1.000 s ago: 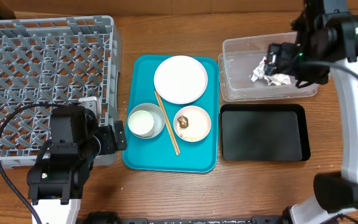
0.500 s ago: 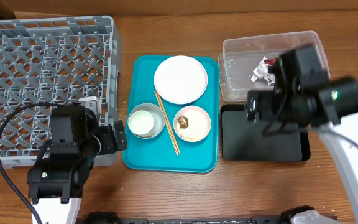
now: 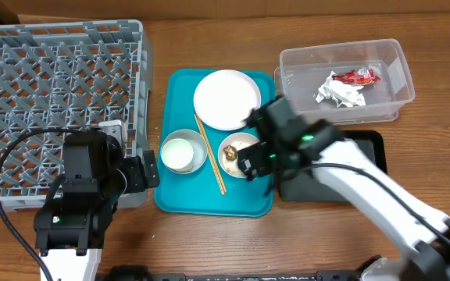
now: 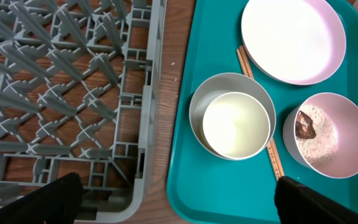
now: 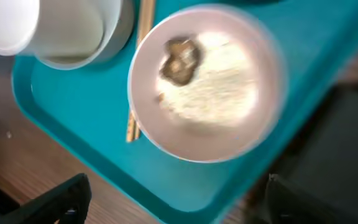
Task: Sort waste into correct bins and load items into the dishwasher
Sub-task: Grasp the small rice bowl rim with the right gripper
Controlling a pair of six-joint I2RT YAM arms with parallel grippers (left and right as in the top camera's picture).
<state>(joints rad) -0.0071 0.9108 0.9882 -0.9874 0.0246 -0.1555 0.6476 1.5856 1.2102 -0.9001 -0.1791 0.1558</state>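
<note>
The dish rack (image 3: pixel 61 94) lies left of the serving tray (image 3: pixel 180 101), which carries the plate (image 3: pixel 225 97) at the back, cup (image 3: pixel 180 151) front-left, bowl (image 3: pixel 237 142) front-right and chopsticks (image 3: pixel 207 151) between them; right of it the tub (image 3: pixel 397 66), holding wrapper (image 3: pixel 359 76) and paper (image 3: pixel 336 94), sits behind the shallow tray (image 3: pixel 373 142).

Place: robot lab, mock kitchen
Kitchen: dish rack (image 3: pixel 53 94) at 10 o'clock, tray (image 3: pixel 194 195) at centre
Lab: robot arm (image 3: pixel 76 203) at 8 o'clock, bare wooden counter (image 3: pixel 209 242)
</note>
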